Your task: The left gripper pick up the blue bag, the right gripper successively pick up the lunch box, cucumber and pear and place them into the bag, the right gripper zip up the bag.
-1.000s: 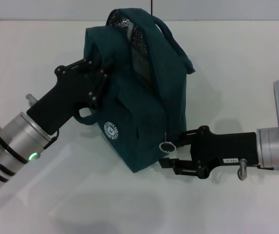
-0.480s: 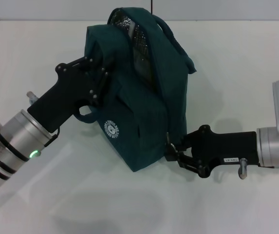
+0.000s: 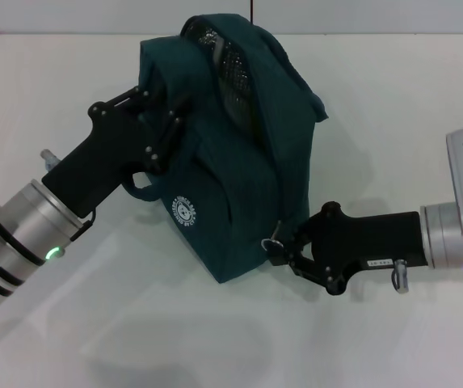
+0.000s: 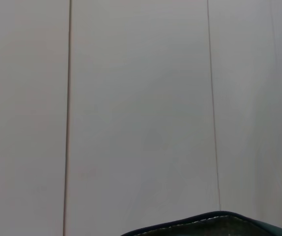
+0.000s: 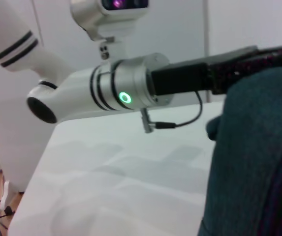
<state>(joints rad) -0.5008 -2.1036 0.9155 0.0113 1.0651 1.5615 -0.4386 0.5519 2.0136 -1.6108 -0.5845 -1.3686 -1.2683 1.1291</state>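
The blue bag (image 3: 231, 153) stands on the white table (image 3: 393, 105), leaning a little toward the robot's left; it is a dark teal fabric bag with a round white logo (image 3: 184, 212) on its near face and a carrying strap draped over its top. Its mouth is not fully closed — a strip of silver, dotted lining (image 3: 233, 69) shows through the gap along the top.

The left gripper (image 3: 160, 121) reaches in from the robot's left and is pressed against the upper left side of the bag; its black fingers sit on either side of a fold of fabric there, but the jaws are partly open and still opening; a small loop of the bag hangs just beneath the gripper body.

The right gripper (image 3: 284, 246) comes in low from the robot's right, level with the table, and meets the bag's lower right corner; the small metal zipper pull ring (image 3: 273, 238) lies right at its fingertips, and the jaws look drawn in close around it, though the actual pinch is too small to confirm.

The left wrist view shows only a pale wall and a sliver of the bag's rim; the right wrist view shows the bag's fabric close up with the left arm beyond it.
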